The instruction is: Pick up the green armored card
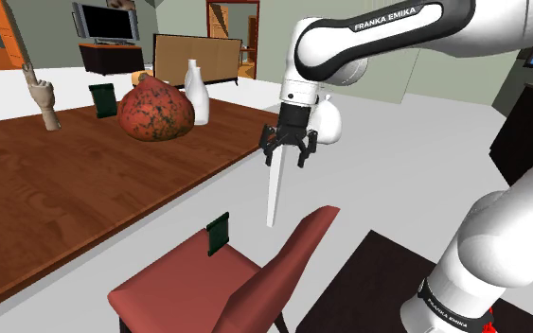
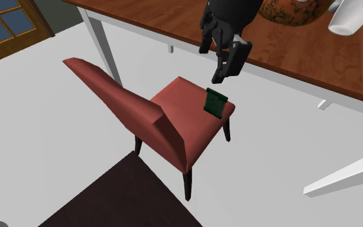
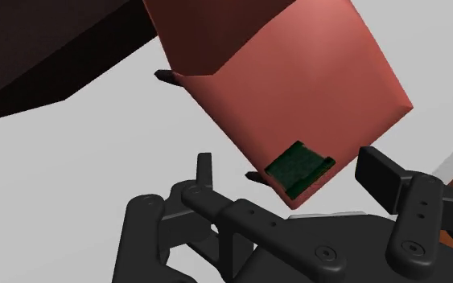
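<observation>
Dark green and standing on its edge: green card, on the seat of the red chair, right at the seat edge that faces the bench. Above it and well apart, black pincer, pointing down, fingers spread wide, nothing clasped. Along the pincer's own line of sight, the card between the two fingertips but far below them, untouched. Brown wood for the bench top. At its far side, from the shoulder view's left to right: a wooden hand model, a second dark green card, a red mottled vase, a white vase. On the pale grey floor behind the chair's back, a dark raised block.
</observation>
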{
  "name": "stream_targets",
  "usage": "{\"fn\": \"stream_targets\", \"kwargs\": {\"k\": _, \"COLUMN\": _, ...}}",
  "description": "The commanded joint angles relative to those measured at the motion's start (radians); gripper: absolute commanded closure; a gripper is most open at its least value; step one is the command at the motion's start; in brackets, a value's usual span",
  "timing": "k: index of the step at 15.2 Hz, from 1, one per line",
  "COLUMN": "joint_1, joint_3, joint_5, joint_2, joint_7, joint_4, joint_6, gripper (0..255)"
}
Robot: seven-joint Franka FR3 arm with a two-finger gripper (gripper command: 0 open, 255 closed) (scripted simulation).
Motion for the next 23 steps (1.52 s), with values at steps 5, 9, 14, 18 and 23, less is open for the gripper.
{"fn": "stream_targets", "kwargs": {"k": 5, "joint_1": -0.014, "joint_3": 0.027, "joint_5": 0.038, "joint_2": 0.24, "joint_7": 0.199, "joint_4": 0.111, "joint_6": 0.101, "gripper": 0}}
{"fn": "stream_targets", "kwargs": {"k": 9, "joint_1": -0.016, "joint_3": 0.024, "joint_5": 0.061, "joint_2": 0.396, "joint_7": 0.313, "joint_4": 0.195, "joint_6": 0.158, "gripper": 0}}
{"fn": "stream_targets", "kwargs": {"k": 14, "joint_1": -0.013, "joint_3": 0.008, "joint_5": 0.098, "joint_2": 0.586, "joint_7": 0.438, "joint_4": 0.311, "joint_6": 0.218, "gripper": 0}}
{"fn": "stream_targets", "kwargs": {"k": 18, "joint_1": -0.012, "joint_3": -0.009, "joint_5": 0.137, "joint_2": 0.734, "joint_7": 0.527, "joint_4": 0.411, "joint_6": 0.256, "gripper": 0}}
{"fn": "stream_targets", "kwargs": {"k": 23, "joint_1": 0.005, "joint_3": -0.052, "joint_5": 0.21, "joint_2": 0.913, "joint_7": 0.619, "joint_4": 0.547, "joint_6": 0.29, "gripper": 0}}
